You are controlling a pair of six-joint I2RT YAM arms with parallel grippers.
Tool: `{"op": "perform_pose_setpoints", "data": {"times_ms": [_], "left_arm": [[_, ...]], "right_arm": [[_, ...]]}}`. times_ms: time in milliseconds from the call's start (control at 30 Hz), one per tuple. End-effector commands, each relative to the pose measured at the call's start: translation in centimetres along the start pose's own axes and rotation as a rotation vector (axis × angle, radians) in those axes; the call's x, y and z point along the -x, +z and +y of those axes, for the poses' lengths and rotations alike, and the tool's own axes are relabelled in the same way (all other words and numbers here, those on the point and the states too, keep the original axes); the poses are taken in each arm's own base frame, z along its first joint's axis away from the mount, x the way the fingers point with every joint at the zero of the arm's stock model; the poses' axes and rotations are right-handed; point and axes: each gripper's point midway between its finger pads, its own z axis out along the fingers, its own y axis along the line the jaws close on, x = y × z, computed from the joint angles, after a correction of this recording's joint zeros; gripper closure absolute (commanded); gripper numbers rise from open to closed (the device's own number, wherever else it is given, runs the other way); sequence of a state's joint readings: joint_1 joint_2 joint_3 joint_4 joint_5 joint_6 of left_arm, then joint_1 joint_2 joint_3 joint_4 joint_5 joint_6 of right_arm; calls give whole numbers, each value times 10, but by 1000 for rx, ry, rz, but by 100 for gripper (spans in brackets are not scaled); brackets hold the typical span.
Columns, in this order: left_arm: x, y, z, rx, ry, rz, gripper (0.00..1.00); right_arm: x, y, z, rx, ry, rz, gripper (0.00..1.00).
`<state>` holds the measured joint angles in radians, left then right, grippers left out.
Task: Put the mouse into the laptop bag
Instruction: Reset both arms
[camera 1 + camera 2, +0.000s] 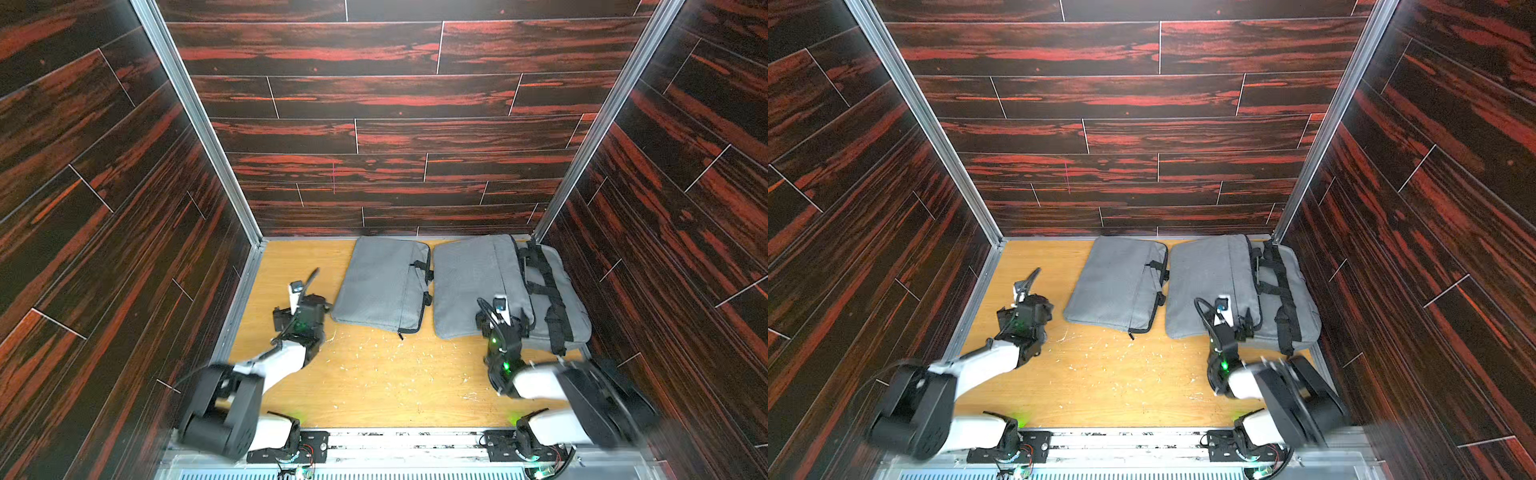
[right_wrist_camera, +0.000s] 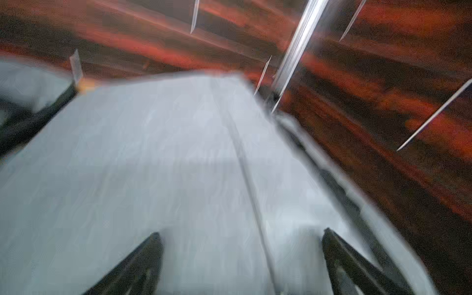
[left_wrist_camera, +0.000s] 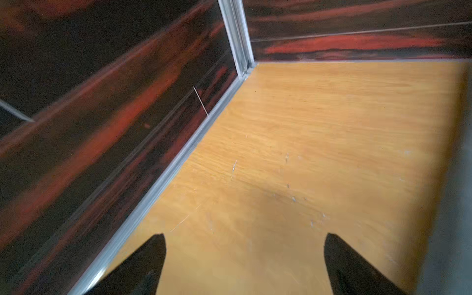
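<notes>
With 12 o'clock at the back wall and 6 o'clock at the arm bases, the table (image 1: pixel 374 386) is closed by dark red-black wood-pattern walls (image 1: pixel 104 249) at 9, 12 and 3 o'clock, each meeting it along a metal strip. At 6 o'clock there is a metal rail (image 1: pixel 407 446).

Three grey laptop bags lie flat at the back. The left laptop bag (image 1: pixel 378 282) is at about 12 o'clock. The middle and right laptop bags are at 1 to 2 o'clock, the middle one partly over the right one, with black straps (image 1: pixel 548 291) toward the 3 o'clock wall. Their far edges are close to the back wall, and only a thin gap separates the left and middle ones. Whether they touch, I cannot tell. The mouse appears in no view, so I cannot tell where it is.

The left gripper (image 3: pixel 244 237) is at 9 to 10 o'clock, near the side wall and over bare wood, with its jaws spread wide and nothing between them. The right gripper (image 2: pixel 241 233) is at about 3 o'clock, over the near part of the middle laptop bag. It is also wide and holds nothing. Its wrist view is blurred.

The free room is the middle and the 6 o'clock half of the table. It is light yellow wood with many small white scratches (image 1: pixel 386 357).
</notes>
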<state>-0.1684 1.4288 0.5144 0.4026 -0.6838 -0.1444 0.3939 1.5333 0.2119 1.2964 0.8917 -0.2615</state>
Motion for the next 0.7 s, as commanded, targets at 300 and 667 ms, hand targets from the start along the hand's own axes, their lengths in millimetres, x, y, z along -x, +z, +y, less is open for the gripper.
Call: {"op": "perform_pose_setpoints", "data": {"times_ms": [300,667], "left_arm": [[8,30,-5,-282,-185,-119,0],[8,29,2,-200,-175,-120,0]], "right_arm": [[-17,57,-27,267,384,25,2],[-17,57,-9,393,360,64,2]]}}
